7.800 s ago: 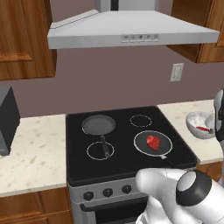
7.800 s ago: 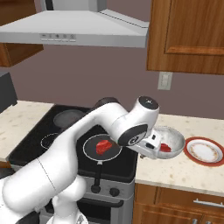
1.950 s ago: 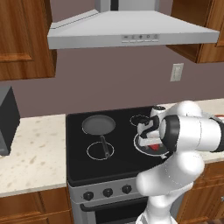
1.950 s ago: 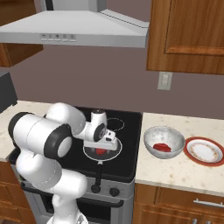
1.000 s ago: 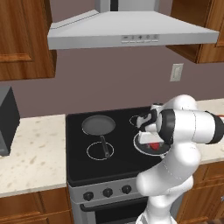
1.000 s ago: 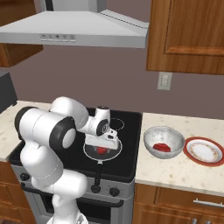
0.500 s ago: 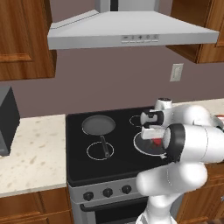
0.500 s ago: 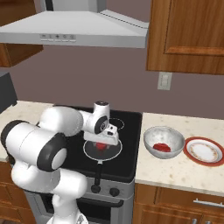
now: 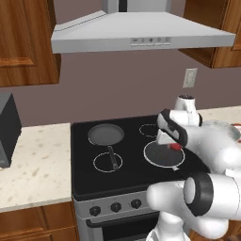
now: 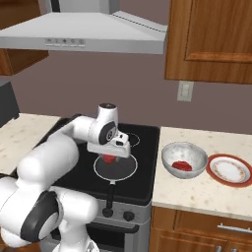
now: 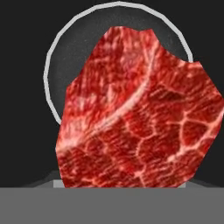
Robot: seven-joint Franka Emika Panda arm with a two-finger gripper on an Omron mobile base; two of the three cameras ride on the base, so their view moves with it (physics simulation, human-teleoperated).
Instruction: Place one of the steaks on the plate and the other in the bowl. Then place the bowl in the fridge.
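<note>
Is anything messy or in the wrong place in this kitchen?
Nothing looks spilled or broken. One steak lies in the bowl on the counter; the other steak is held in the gripper, just above a pan on the stove. The plate holds no steak yet.

In the right base view the pincer holds a steak above the front frying pan at frame centre, with the range hood well overhead leaving open room above the stove. Toward the right of the frame, the bowl and, just beside it, the plate take up the tabletop; its near strip is bare. In the left base view a second frying pan sits on the rear burner at centre left, its handle reaching toward the front.
</note>
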